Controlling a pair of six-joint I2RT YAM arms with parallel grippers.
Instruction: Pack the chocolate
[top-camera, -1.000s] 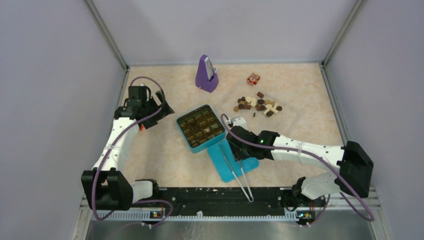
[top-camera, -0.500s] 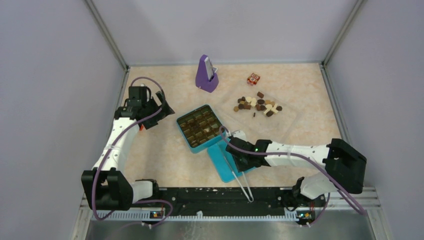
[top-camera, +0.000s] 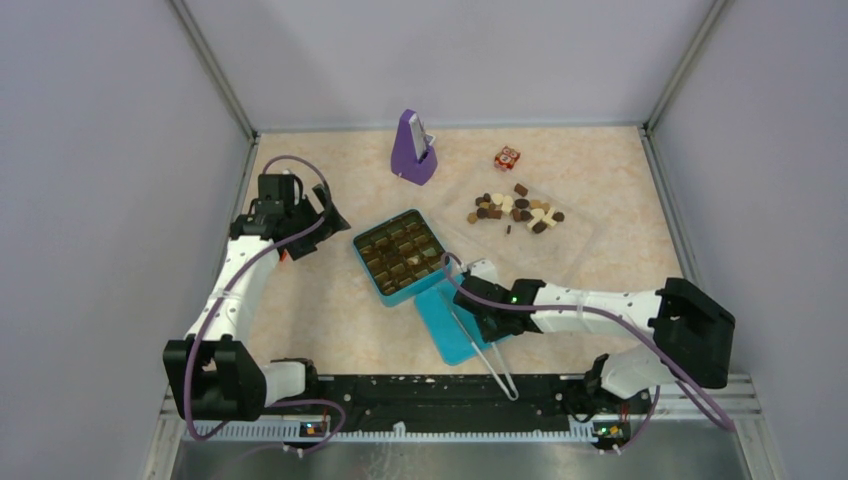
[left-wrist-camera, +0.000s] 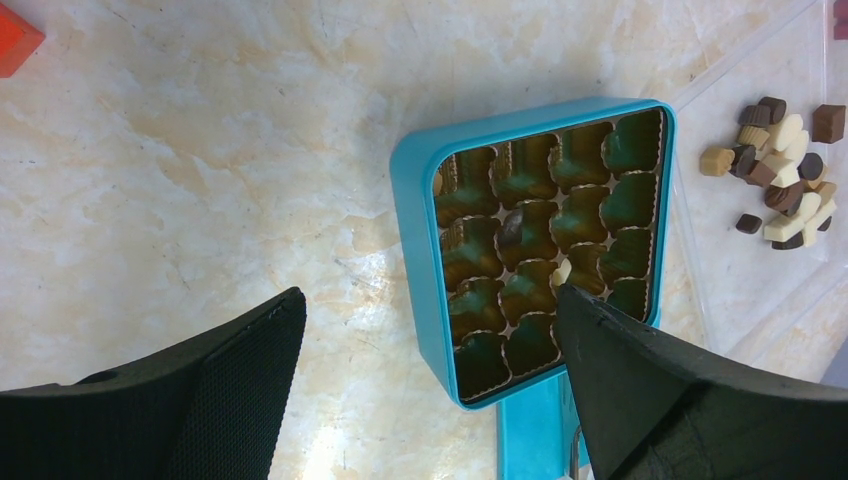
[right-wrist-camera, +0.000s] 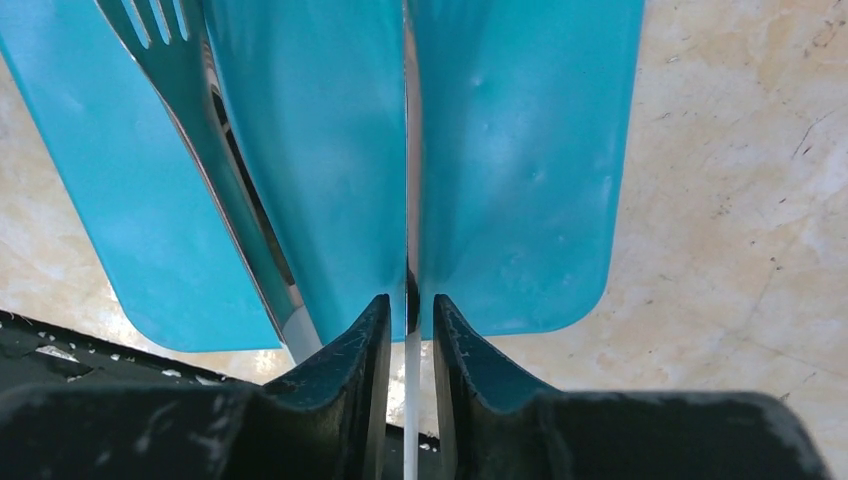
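Right fingers (right-wrist-camera: 378, 335) are pinched nearly shut on what looks like one leg of the metal tongs (top-camera: 495, 365), over the teal lid (top-camera: 445, 335). I've got the left fingers (top-camera: 330, 215) hanging wide open beside the tin (top-camera: 400, 292). The chocolate (top-camera: 515, 210) is mostly piled just right of centre on the counter (top-camera: 320, 310), with a couple of pieces in the tin.

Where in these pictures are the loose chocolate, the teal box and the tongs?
chocolate (top-camera: 517, 207), top view, middle of the pile.
teal box (left-wrist-camera: 413, 230), left wrist view, left wall.
tongs (right-wrist-camera: 240, 200), right wrist view, the free arm.
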